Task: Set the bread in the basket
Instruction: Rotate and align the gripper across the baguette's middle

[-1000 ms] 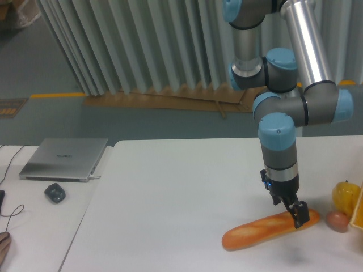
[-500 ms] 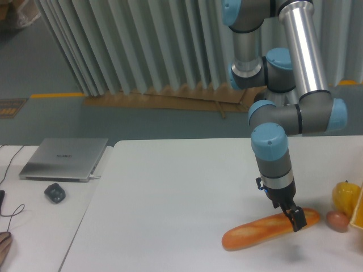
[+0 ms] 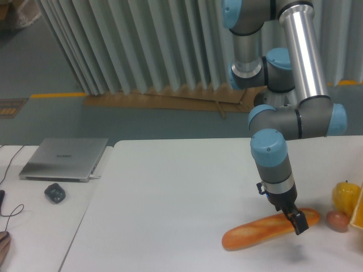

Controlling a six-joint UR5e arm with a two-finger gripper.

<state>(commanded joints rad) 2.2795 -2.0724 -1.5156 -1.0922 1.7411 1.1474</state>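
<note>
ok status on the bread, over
Gripper above the right end of the bread, jaw state unclear. Bread flat on the table. Two fruits just beyond that end.

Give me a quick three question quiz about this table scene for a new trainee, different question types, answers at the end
1. True or false: the bread lies flat on the table.
2. Which end of the bread is the gripper above? A) its left end in the picture B) its right end in the picture C) its middle
3. Fill in: left of the table, beside the laptop, lies a dark ____.

Key
1. True. The bread rests on the table, not in any basket.
2. B. The gripper is above the end nearer the yellow fruit and the small brown fruit; whether the jaws grip it cannot be told.
3. Mouse.
</note>
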